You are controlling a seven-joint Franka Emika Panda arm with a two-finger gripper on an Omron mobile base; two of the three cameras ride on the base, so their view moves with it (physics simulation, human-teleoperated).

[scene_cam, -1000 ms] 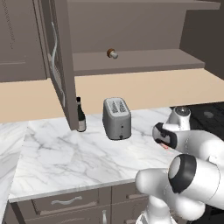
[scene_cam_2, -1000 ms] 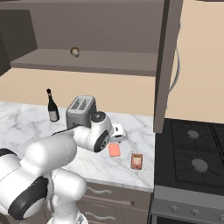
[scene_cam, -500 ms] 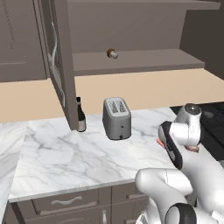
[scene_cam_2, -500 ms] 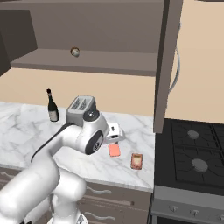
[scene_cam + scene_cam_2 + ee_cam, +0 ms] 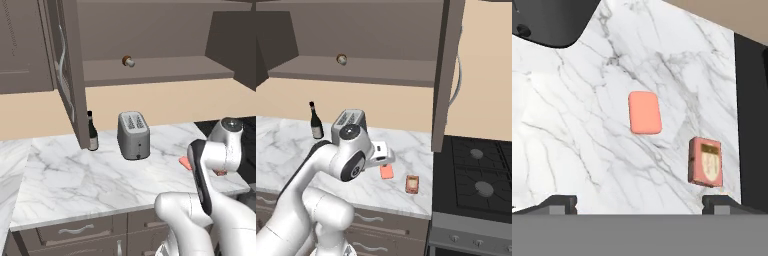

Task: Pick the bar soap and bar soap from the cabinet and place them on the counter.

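Dark fingers [image 5: 559, 203] stand wide apart with nothing between them, hovering above the white marble surface [image 5: 572, 130]. Just beyond them one salmon-pink bar soap [image 5: 645, 112] lies flat on the surface near its right edge, beside the black stove [image 5: 476, 175]. A second pink bar [image 5: 706, 161], with a printed face, lies close by, nearer that edge. Further back stand a silver toaster [image 5: 133, 135] and a dark bottle [image 5: 92, 131]. Above, the cabinet [image 5: 150, 45] is open, a small round knob-like object [image 5: 128, 61] on its shelf.

Two pink bar soaps [image 5: 645, 113] [image 5: 706, 161] lie flat on the marble counter [image 5: 572, 125].
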